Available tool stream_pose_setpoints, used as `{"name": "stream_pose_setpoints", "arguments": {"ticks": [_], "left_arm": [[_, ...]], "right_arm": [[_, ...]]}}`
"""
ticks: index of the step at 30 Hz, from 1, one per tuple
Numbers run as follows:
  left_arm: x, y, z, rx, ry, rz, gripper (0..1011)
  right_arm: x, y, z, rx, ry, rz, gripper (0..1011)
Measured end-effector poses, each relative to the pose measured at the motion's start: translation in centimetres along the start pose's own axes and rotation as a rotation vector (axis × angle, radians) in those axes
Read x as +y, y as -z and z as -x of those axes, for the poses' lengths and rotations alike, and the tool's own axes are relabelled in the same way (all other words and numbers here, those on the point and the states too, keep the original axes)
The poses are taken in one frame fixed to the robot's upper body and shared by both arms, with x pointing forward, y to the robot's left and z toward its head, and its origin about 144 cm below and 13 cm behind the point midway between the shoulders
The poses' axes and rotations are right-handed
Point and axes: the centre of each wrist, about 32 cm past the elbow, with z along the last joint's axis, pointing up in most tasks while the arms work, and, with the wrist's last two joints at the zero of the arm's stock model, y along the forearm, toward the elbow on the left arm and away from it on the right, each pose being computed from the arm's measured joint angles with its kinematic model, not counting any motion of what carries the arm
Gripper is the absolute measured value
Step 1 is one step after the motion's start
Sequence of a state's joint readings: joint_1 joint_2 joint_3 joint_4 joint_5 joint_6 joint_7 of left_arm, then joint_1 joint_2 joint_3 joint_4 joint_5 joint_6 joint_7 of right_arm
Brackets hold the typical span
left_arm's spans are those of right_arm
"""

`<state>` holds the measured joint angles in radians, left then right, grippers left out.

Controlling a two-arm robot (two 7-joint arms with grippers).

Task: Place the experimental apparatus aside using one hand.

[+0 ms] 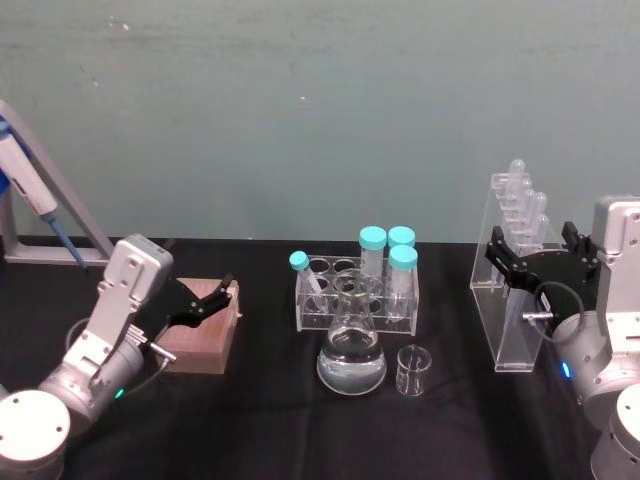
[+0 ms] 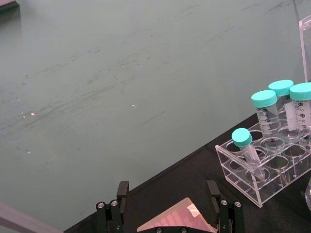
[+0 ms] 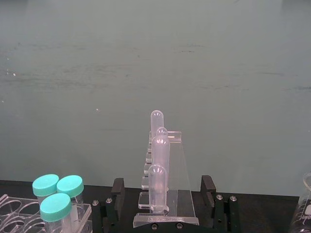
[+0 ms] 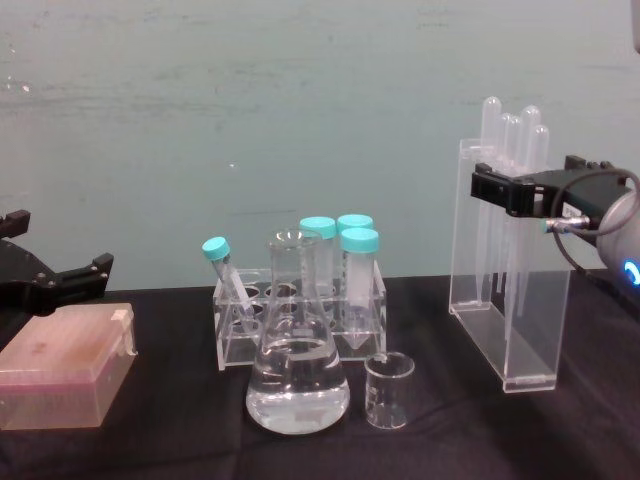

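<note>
Early stage, 0 of 3 aside: pipette rack (image 1: 515, 300) near worktop's (image 1: 250, 430) right edge, straddled by open right gripper (image 1: 532, 245); flask (image 1: 352, 345), beaker (image 1: 412, 370) untouched mid-worktop; left gripper (image 1: 222, 298) open, idle.

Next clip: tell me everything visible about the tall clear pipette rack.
The pipette rack is a tall, narrow stand of clear, acrylic-looking sheet. It stands upright on the black table at the robot's right, apart from the beaker. Four translucent plastic pipettes hang in a row in it, their rounded bulbs rising above its top. The right pincer is open and straddles its upper part, one finger on each side, with gaps showing in the right wrist view.
</note>
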<state>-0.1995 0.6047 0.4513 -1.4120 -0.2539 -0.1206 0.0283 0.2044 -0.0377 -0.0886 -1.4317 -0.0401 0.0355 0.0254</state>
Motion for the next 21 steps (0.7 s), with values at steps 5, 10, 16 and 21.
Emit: {"name": "stream_pose_setpoints", "arguments": {"ticks": [5, 10, 16, 21], "left_arm": [[0.00, 0.00, 0.00, 0.000, 0.000, 0.000, 1000], [0.00, 0.00, 0.00, 0.000, 0.000, 0.000, 1000], [0.00, 0.00, 0.00, 0.000, 0.000, 0.000, 1000], [0.00, 0.00, 0.00, 0.000, 0.000, 0.000, 1000]], "right_arm": [[0.00, 0.00, 0.00, 0.000, 0.000, 0.000, 1000], [0.00, 0.00, 0.00, -0.001, 0.001, 0.000, 947], [0.00, 0.00, 0.00, -0.001, 0.001, 0.000, 801], [0.00, 0.00, 0.00, -0.001, 0.001, 0.000, 652]]}}
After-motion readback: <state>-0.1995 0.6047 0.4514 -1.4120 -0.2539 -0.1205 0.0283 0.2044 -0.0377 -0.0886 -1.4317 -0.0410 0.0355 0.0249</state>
